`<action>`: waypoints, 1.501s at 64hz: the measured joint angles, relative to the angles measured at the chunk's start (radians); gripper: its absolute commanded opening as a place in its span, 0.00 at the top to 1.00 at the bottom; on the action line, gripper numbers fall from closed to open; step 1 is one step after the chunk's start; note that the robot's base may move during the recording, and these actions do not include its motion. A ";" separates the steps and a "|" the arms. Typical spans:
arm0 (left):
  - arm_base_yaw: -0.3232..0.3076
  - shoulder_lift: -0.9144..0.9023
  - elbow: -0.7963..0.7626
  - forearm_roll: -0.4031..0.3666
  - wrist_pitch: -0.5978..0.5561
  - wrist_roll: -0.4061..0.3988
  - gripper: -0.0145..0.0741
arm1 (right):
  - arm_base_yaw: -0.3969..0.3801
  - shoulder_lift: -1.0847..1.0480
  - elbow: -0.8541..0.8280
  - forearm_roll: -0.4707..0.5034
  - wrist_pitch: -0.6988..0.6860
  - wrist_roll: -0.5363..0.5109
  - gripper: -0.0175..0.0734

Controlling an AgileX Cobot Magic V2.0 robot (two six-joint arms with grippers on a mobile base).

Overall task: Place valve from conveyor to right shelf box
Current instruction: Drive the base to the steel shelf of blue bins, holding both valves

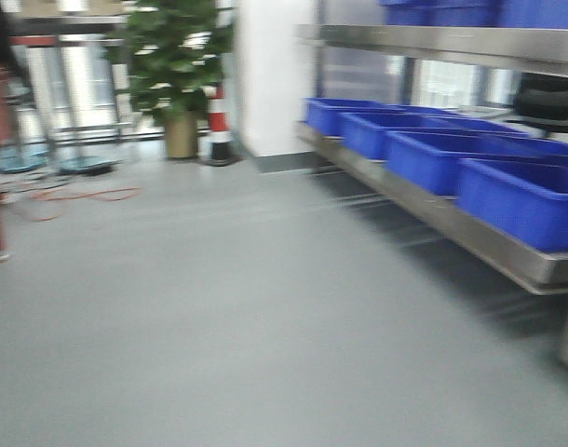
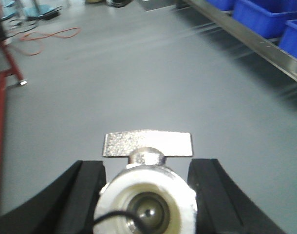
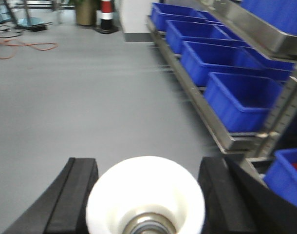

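The valve [image 2: 146, 207] sits in the left gripper [image 2: 148, 187], its white end cap facing the wrist camera and its one flat silver lever [image 2: 147, 144] lying crosswise at 12 o'clock. The two black fingers [image 2: 80, 195] stand at 9 and 3 o'clock and are closed in against the cap's sides, with grey floor [image 2: 153, 83] beyond them.

The right gripper [image 3: 146, 195] is posed the same way, pointing forward and slightly down over the floor. Its two fingers [image 3: 75, 195] press on a second valve [image 3: 146, 187], of which only the white cap and a metal bore show. That makes two valves, one per gripper.

From the front view, a steel shelf [image 1: 489, 244] runs from 1 to 4 o'clock and carries four blue bins [image 1: 521, 200] in a row. More blue bins stand on the tier above, too blurred and cropped to count. At 11 o'clock stands one potted plant [image 1: 177, 65], with one red-and-white cone [image 1: 219, 126] just beside it. One orange cable [image 1: 79, 196] lies on the floor at 9 o'clock.
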State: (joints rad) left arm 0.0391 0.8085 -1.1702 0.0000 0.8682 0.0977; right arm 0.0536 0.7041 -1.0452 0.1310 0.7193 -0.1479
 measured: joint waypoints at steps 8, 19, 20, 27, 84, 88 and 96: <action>0.000 0.000 0.000 0.000 0.000 0.000 0.96 | 0.000 0.000 0.000 0.000 0.000 0.000 0.98; 0.000 0.000 0.000 -0.005 0.000 0.000 0.96 | 0.000 0.000 0.000 0.000 0.000 0.000 0.98; 0.000 0.000 0.000 -0.005 0.000 0.000 0.96 | 0.000 0.000 0.000 0.000 0.000 0.000 0.98; 0.000 0.000 0.000 -0.005 0.000 0.000 0.96 | 0.000 0.000 0.000 0.000 0.000 0.000 0.98; 0.000 0.000 0.000 -0.005 -0.002 0.000 0.96 | 0.000 0.000 0.000 0.000 0.000 0.000 0.98; 0.000 0.000 0.000 -0.005 -0.002 0.000 0.96 | 0.000 0.000 0.000 0.000 0.000 0.000 0.98; 0.000 0.000 0.000 -0.005 -0.002 0.000 0.96 | 0.000 0.000 0.000 0.000 0.000 0.000 0.98</action>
State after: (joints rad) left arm 0.0391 0.8085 -1.1702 -0.0053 0.8657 0.0977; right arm 0.0536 0.7041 -1.0452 0.1310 0.7193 -0.1479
